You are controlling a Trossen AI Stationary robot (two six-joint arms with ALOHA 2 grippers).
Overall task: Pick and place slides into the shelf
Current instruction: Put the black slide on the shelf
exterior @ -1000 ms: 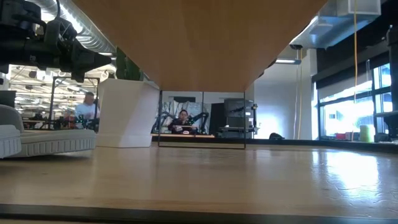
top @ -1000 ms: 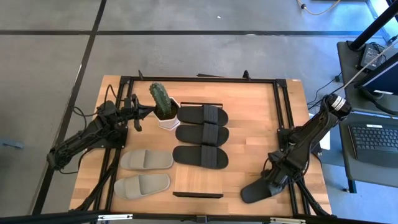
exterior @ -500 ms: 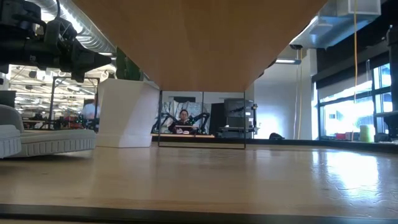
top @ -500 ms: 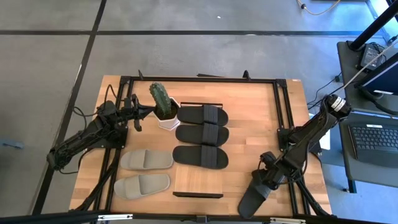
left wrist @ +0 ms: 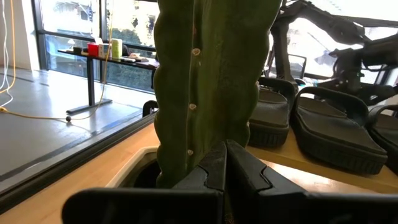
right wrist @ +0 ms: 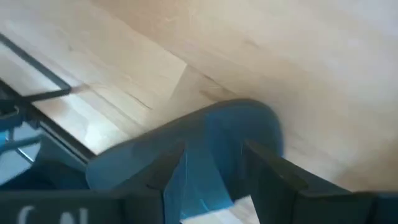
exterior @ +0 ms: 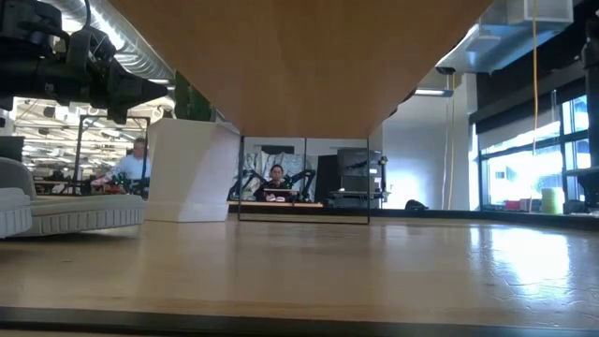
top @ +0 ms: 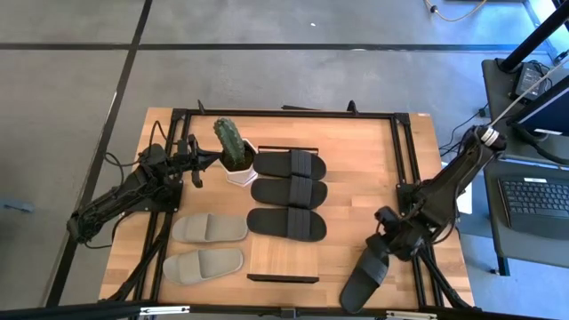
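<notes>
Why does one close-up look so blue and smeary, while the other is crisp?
Right wrist view: the slide between the right pincer's fingers sits too near the lens, so it blurs and picks up a blue tint. Left wrist view: the cactus is sharp, though daylight glares through the windows behind.

high: overhead, straight down, whole table
low: tabletop level, facing room
left wrist: close on cactus
right wrist: close on tabletop
shared: cactus, high and left wrist

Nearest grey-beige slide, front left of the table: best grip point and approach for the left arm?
Take the front grey-beige slide by its broad strap, coming straight down from above. It lies flat, sole down, long axis across the table, so the raised strap is probably the only part the left gripper, now shut beside the cactus, can pinch.
</notes>
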